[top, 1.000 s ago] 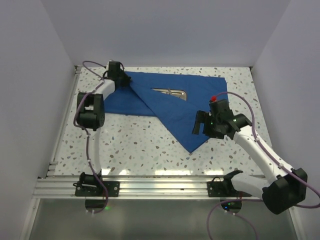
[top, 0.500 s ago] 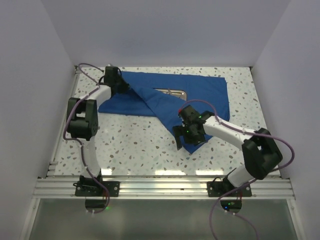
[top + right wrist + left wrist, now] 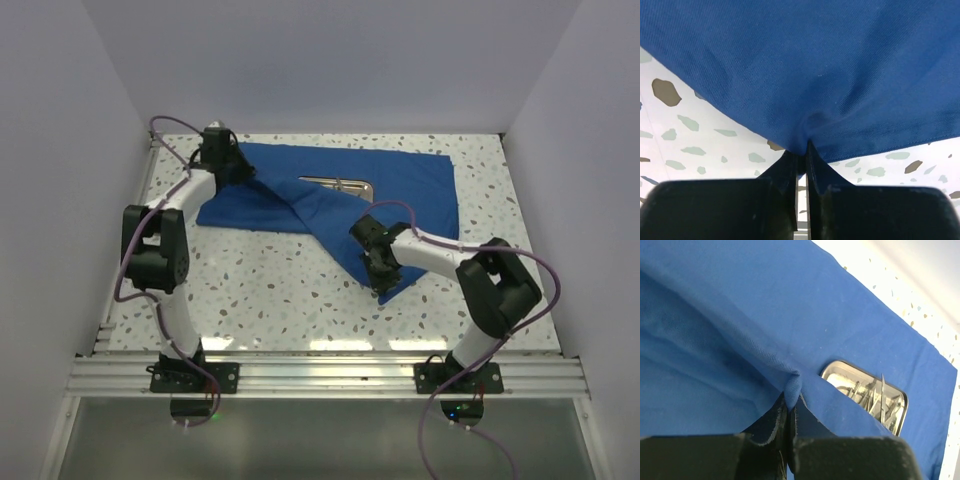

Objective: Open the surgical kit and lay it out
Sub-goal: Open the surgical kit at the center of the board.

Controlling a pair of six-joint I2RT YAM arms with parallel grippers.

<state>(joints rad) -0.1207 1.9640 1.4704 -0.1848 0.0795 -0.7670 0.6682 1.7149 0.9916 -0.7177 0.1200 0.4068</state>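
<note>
Left tool [image 3: 790, 412]: clamped on fold of large royal-blue cloth wrap [image 3: 740, 315]; shiny rectangular steel tray [image 3: 904, 410] beyond, partly uncovered. Right tool [image 3: 802, 159]: pinching wrap's edge over speckled worktop [image 3: 700, 135].

A fold of the blue cloth [image 3: 320, 215] covers the near side of the steel tray [image 3: 867, 390], which lies toward the far edge of the counter [image 3: 260, 275]. The instruments [image 3: 875, 400] inside overlap and are too small to tell apart. Both wrist views cut the cloth off.

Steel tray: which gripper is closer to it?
Left. The left gripper pinches the cloth just left of the tray; the right gripper pinches the cloth's near corner, farther off.
</note>
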